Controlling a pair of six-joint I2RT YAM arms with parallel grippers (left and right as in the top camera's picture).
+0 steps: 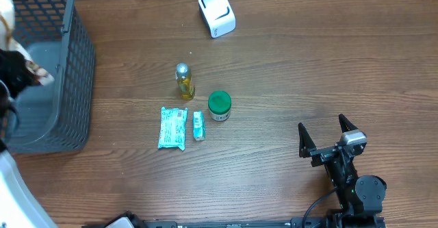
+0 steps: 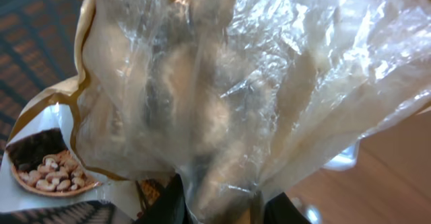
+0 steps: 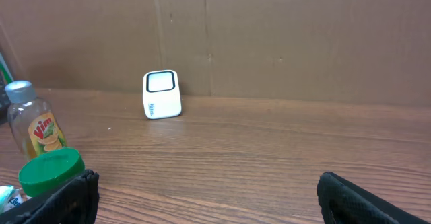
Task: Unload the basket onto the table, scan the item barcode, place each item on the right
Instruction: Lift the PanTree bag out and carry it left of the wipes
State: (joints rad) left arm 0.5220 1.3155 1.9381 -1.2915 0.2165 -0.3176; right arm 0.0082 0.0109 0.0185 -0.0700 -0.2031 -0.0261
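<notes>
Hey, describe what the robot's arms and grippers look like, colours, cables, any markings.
The right arm is black, with a round joint housing, a silver-grey block behind the right gripper and a black cable looping near its base. Its fingers are matte black with a grainy surface. Of the left gripper only two dark fingers show. No markings are visible.

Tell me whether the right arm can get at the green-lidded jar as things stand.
Probably yes. The right pincer stands open, and only bare table lies between it and the green-lidded jar; nothing blocks the way.
</notes>
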